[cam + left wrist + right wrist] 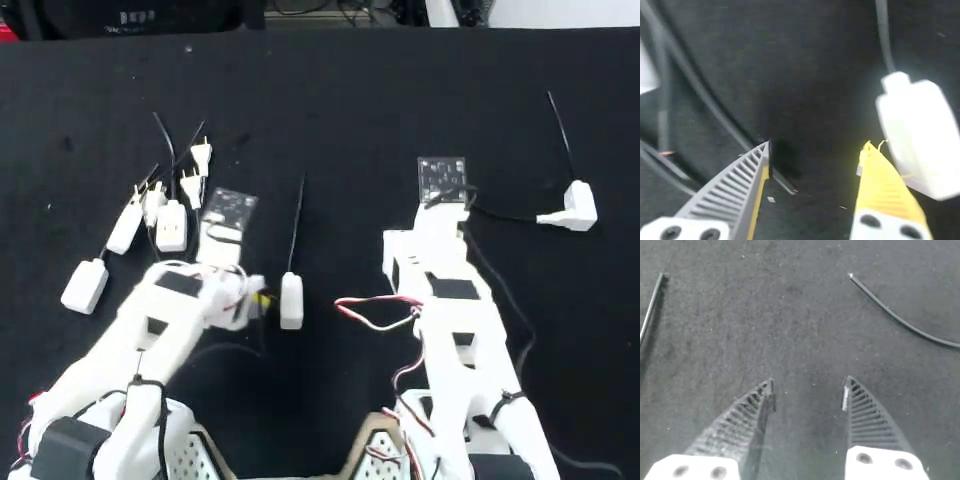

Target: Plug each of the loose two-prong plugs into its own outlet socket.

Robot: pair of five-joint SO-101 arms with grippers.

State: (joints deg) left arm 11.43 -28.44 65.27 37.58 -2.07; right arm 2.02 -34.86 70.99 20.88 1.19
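We see a matt black cloth (790, 315) with a fine, slightly fuzzy nap. The white outlet socket (920, 135) looks like smooth, faintly glossy plastic, and the right gripper (807, 390) has ribbed, matt grey plastic fingers (867, 415).

You see white plugs (291, 300) with black cords (297, 225) on a black cloth (350, 100); your left gripper (817, 147) is part yellow, part ribbed grey.

Plug-and-socket cluster (170, 225) on the table's (350, 100) left, lone corded block (291, 300) centre, another plug (572, 210) far right
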